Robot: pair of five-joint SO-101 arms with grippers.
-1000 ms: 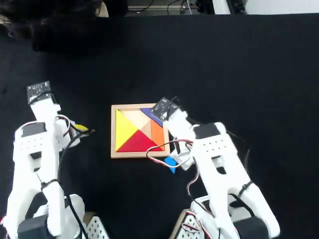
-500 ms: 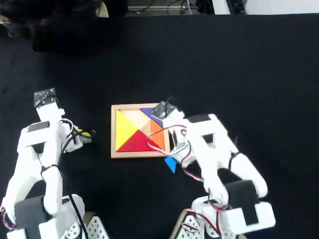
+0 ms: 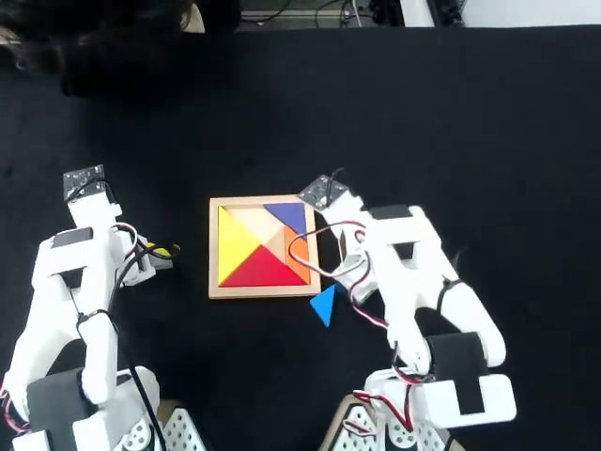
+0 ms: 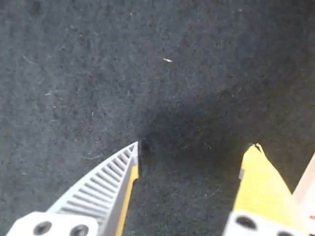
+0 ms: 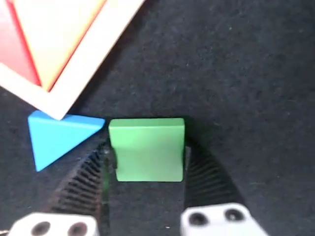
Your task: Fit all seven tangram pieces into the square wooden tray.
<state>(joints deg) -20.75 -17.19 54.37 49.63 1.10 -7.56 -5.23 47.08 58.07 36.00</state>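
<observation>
Jaws of the right gripper (image 5: 145, 153) are clamped on the green square (image 5: 146, 140), just beside the blue triangle (image 5: 56, 137) at the wooden tray's (image 3: 214, 252) near right corner. Left gripper (image 4: 191, 150) jaws stand parted, holding nothing, over black cloth (image 4: 147, 59) left of the tray.

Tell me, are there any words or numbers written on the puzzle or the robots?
None can be read.
The wooden tray, the green square and the blue triangle are plain, with no print.
The speckled plate on an arm's wrist is too small to read.

a black-clothed table (image 3: 488, 113), with perhaps cables (image 3: 329, 11) behind it.
</observation>
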